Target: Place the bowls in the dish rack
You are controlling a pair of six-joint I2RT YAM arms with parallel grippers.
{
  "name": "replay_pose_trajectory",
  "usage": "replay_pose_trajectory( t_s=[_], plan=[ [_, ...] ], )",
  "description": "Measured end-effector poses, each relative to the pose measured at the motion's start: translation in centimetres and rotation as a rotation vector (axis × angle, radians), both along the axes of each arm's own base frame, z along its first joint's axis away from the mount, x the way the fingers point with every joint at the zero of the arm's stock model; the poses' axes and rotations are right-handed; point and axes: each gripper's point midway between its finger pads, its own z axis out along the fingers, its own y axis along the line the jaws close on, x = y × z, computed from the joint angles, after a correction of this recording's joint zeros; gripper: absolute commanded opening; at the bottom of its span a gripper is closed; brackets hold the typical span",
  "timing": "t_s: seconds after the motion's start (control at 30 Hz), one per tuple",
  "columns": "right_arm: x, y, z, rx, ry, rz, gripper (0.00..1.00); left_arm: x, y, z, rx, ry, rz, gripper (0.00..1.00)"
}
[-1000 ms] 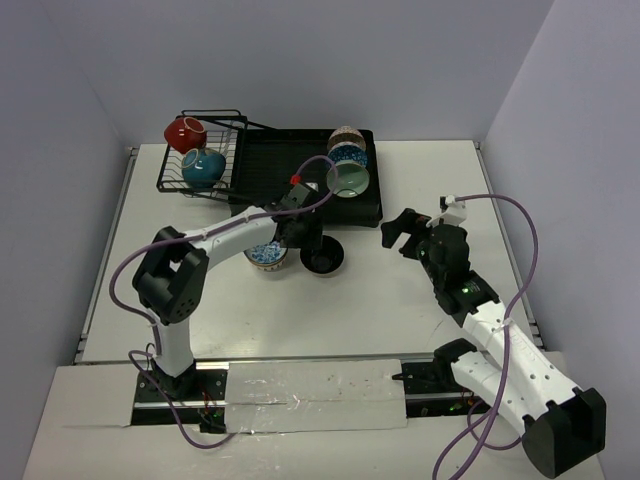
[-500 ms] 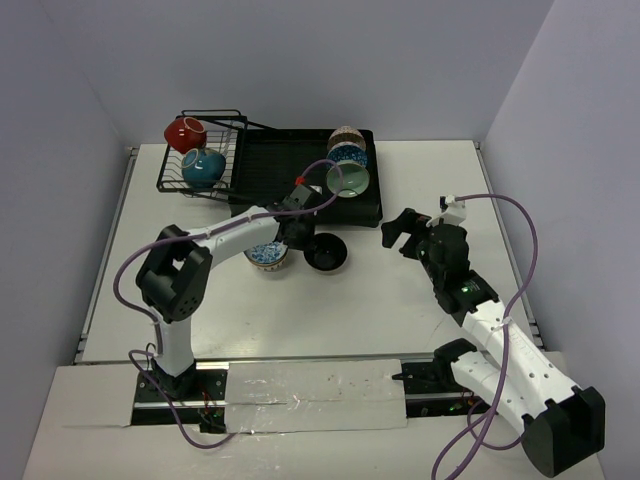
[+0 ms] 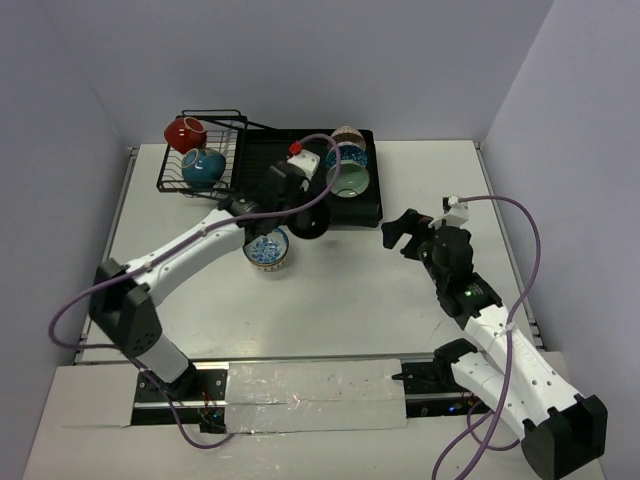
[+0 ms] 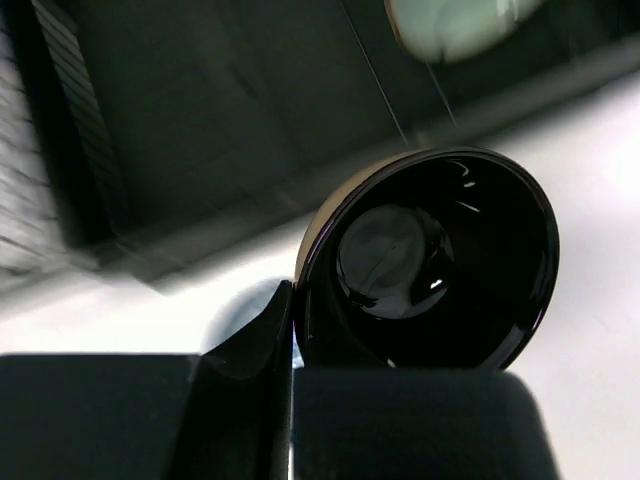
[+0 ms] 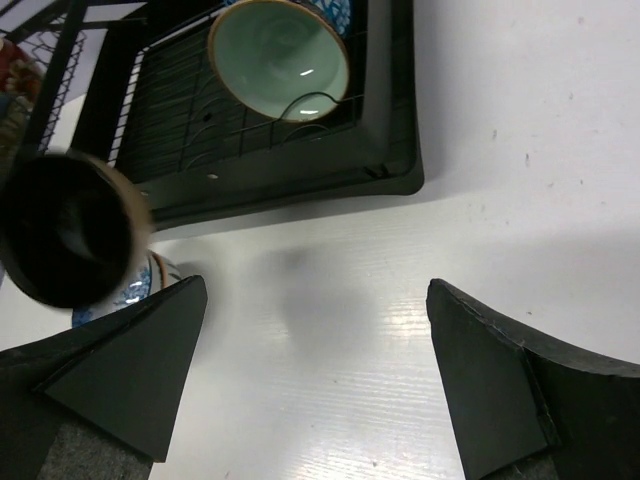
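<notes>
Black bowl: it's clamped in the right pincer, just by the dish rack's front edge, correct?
Not quite: the left pincer is shut on the black bowl at its rim, as the left wrist view shows; the right pincer stands open and empty. The bowl is by the dish rack front edge.

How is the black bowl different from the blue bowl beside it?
The black bowl is plain shiny black; the blue bowl has a blue-and-white pattern. The black bowl is held by the left gripper and tipped sideways; the blue bowl sits upright on the table, untouched. Both are round, and neither is in the dish rack yet.
</notes>
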Motion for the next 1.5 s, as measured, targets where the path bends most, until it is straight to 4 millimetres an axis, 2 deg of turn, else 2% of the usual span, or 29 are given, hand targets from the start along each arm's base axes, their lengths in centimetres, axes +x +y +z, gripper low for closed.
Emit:
replay_pose_trajectory(
  t_s=[0.1,0.2,0.27,0.37,0.43,0.53,0.63,0.77,0.97,1.23,1.5],
  plan=[
    [-0.2,0.2,0.4,0.011,-0.015,0.015,0.98,2.0,1.1,6.4,0.047,-0.242,-0.039,0.0],
    [-0.4,0.3,0.8,0.019,-0.028,0.025,0.98,4.3,1.6,11.9,0.111,-0.476,-0.064,0.0],
    [-0.6,0.3,1.0,0.023,-0.038,0.028,0.98,5.8,1.8,14.4,0.164,-0.599,-0.08,0.0],
    [-0.8,0.3,0.8,0.024,-0.04,0.03,0.98,8.5,1.9,15.7,0.288,-0.714,-0.104,0.0],
    [-0.8,0.3,0.8,0.024,-0.04,0.03,0.98,10.6,1.8,15.3,0.376,-0.753,-0.124,0.0],
    [-0.9,0.5,0.6,0.026,-0.038,0.041,0.98,13.5,1.4,13.4,0.506,-0.779,-0.177,0.0],
    [-1.0,0.7,0.2,0.024,-0.029,0.053,0.98,15.9,1.1,10.7,0.59,-0.771,-0.226,0.0],
    [-0.9,0.7,-0.1,0.02,-0.021,0.057,0.98,18.5,1.0,7.9,0.655,-0.774,-0.275,0.0],
    [-1.0,0.7,-1.0,0.01,-0.003,0.058,0.98,21.8,1.3,5.4,0.7,-0.831,-0.287,0.0],
    [-1.1,0.7,-1.7,0.004,0.007,0.06,0.98,24.4,1.8,4.1,0.741,-0.954,-0.324,0.0],
    [-1.3,0.8,-2.4,0.0,0.019,0.066,0.98,25.3,1.8,4.0,0.79,-1.072,-0.373,0.0]
  ],
)
